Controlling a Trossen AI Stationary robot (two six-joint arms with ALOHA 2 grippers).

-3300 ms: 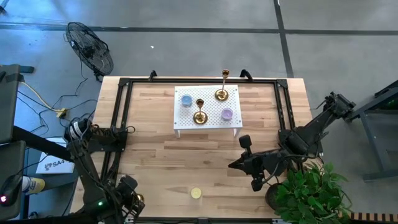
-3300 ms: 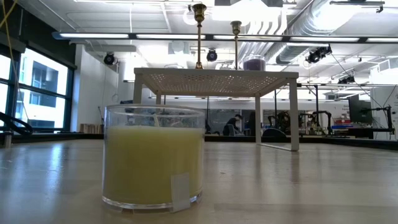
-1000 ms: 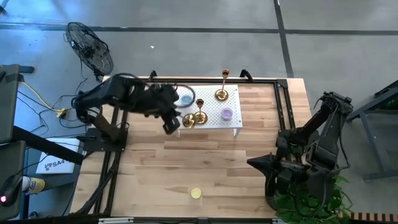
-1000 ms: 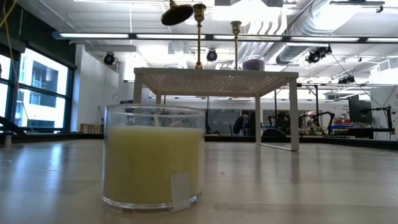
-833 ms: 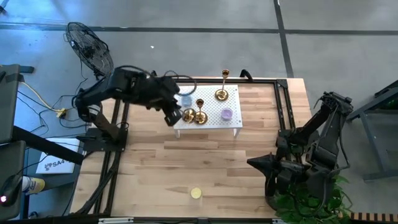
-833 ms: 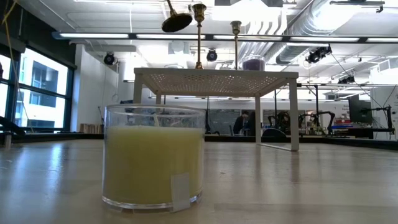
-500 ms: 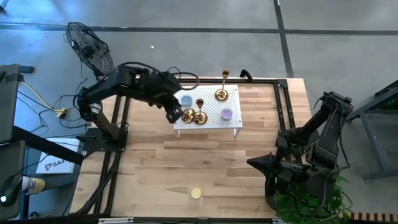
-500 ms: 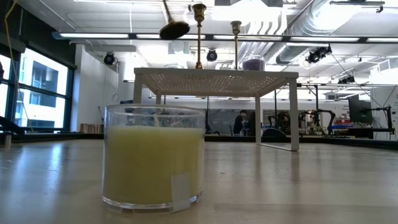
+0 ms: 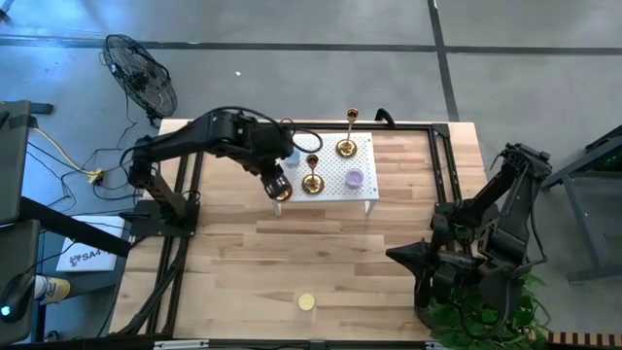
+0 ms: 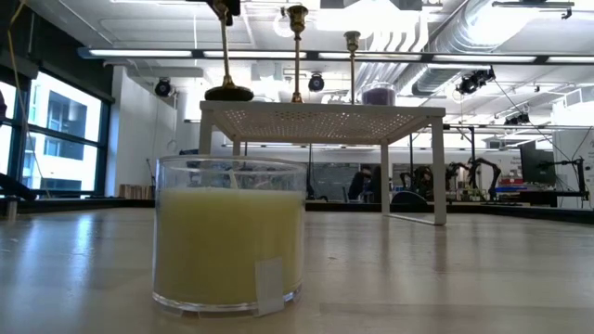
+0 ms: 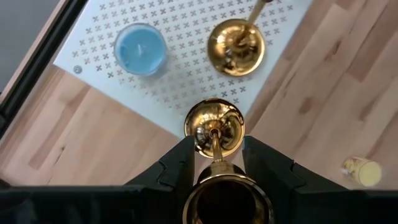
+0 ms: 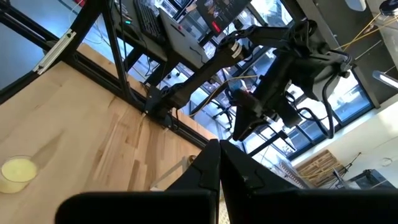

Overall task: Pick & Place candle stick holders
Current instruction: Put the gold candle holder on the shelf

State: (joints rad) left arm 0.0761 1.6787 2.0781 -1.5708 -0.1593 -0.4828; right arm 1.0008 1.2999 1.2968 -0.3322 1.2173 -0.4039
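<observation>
While your left gripper (image 11: 214, 163) clamps the stem of a gold candle stick holder (image 11: 214, 127), upright at the white perforated stand's (image 9: 330, 197) front-left corner, its base still hangs just above the top. Two more holders (image 9: 312, 182) (image 9: 346, 146) stand there already. Lowering and releasing are left. Your right gripper (image 12: 217, 163) waits closed, empty.

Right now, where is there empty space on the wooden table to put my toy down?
The wooden table is mostly bare between the white stand and the yellow candle. The stand is crowded: two gold holders, blue candle, purple candle, and the left gripper holding a third holder at its near-left corner.
</observation>
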